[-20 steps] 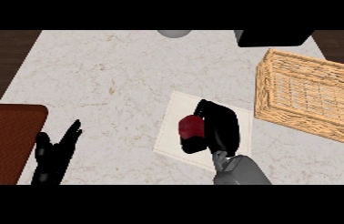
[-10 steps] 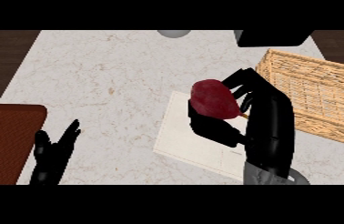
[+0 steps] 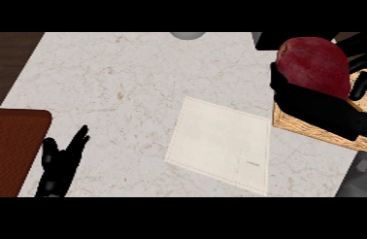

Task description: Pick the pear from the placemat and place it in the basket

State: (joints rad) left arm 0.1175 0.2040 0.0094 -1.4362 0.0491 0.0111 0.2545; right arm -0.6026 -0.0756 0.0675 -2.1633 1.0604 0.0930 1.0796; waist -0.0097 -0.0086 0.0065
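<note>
Pear (image 3: 315, 65) is off the placemat and up in my right hand (image 3: 308, 99), at the far right of the view, over the near-left edge of the basket (image 3: 305, 130). Step in hand, as I read it: the carry is mostly done, the drop-in is not. Doing it well, left to right: leave the left hand (image 3: 61, 160) parked at the lower left, next to the brown board (image 3: 18, 150), so it's out of the path. Nothing more is needed from the placemat (image 3: 222, 143), which lies bare mid-counter. Take the pear further right so it clears the basket's near wall and sits over the inside rather than the rim. Then come down before letting go, since from this height I'd expect it to roll or bounce out. Open the fingers only once it's low inside, then pull the hand straight up. Pose: left hand is open, fingers apart and pointing up, touching nothing. Right forearm comes in from the lower right corner, and the right hand is curled under and around the pear's lower half, clamped on it, with the top of the fruit sticking out above the fingers. The hand hides much of the basket, so I can't tell how far over the opening I really am.
</note>
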